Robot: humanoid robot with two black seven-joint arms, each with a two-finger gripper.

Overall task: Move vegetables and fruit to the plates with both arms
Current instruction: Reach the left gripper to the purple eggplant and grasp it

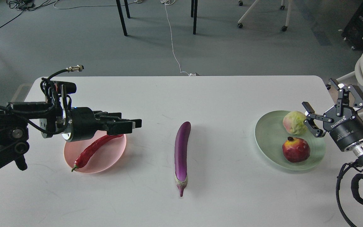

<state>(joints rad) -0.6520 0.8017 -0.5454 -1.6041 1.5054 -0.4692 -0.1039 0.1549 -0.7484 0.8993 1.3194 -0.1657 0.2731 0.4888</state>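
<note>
1. The chili pepper (pixel 94 148) lies slantwise on the pink plate (pixel 110 157), its green stem at the near-left rim and its tip hidden under the left gripper (pixel 134 123).
2. The left gripper hangs above the far edge of that plate and points right, toward the middle of the table. It holds nothing. Its fingers are seen edge-on as one dark block, so whether they are apart or together cannot be told.
3. Behind it, the left arm (pixel 14 126) runs back to the left edge of the view, with a looped cable rising over the wrist.
4. The right gripper (pixel 307 121) has its fingers spread apart and empty. It is seen at the far right rim of the green plate (pixel 268 138), with the near fingers appearing beside the yellow-green fruit (pixel 294 122); contact cannot be judged.
5. The right arm (pixel 350 130) leads back from it to the right edge of the view, with a steel ring at the wrist and black cables below.
6. On the green plate the yellow-green fruit sits at the far side and the pomegranate (pixel 296 149) nearer, crown turned up and to the left. The two are close together.
7. The eggplant (pixel 181 154) lies on the white table (pixel 225 94) between the two plates, well apart from both. It runs lengthwise away from the robot, with its capped stem end nearest.
</note>
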